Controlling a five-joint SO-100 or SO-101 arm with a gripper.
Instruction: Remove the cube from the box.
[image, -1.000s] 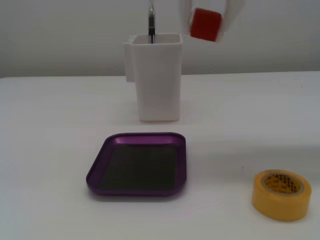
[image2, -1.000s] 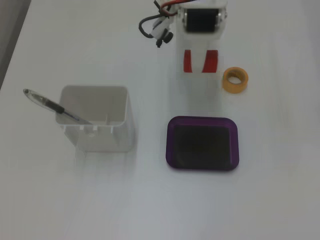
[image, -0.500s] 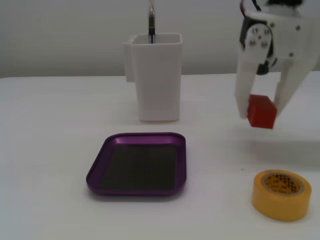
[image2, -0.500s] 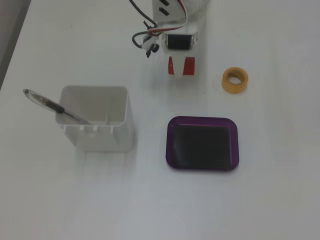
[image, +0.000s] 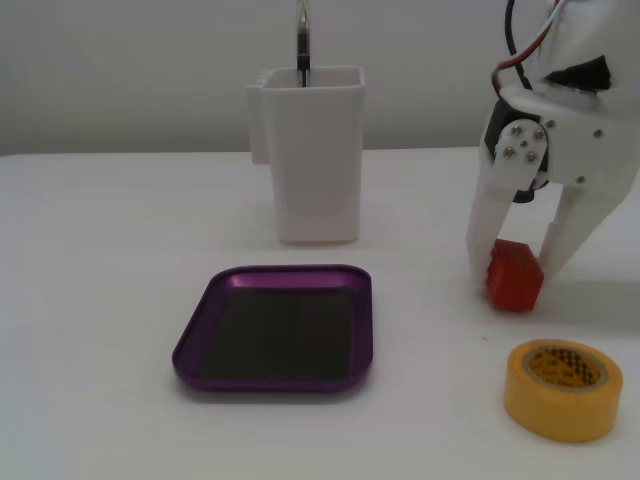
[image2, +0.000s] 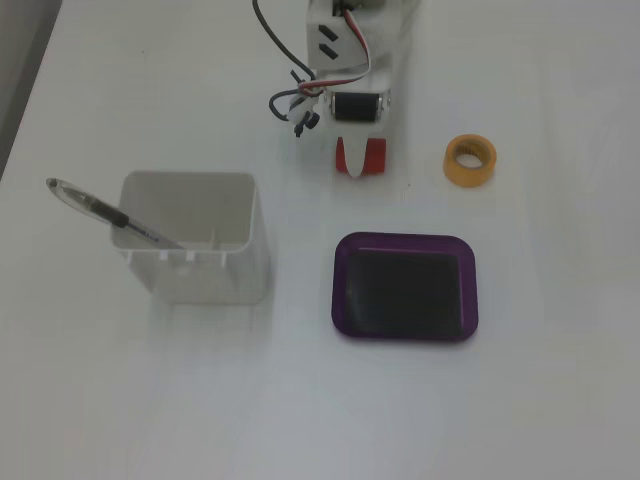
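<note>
cube (image: 513, 275): out of the box, down at the surface (image: 100, 300) beside it
box (image: 280, 325): empty — main job looks done
end effector (image: 512, 272): clamped on the cube
left: let go, back off

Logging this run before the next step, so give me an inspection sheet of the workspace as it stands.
Surface: white table, bare apart from the items below.
Job's things: red cube between the gripper's fingers, at or just above the table; purple box empty.
Clutter: yellow tape roll; white container holding a pen.
Grippers: gripper shut on the cube, outside the box.
Cables: wire bundle on the arm.
Surroundings: plain pale wall.
</note>
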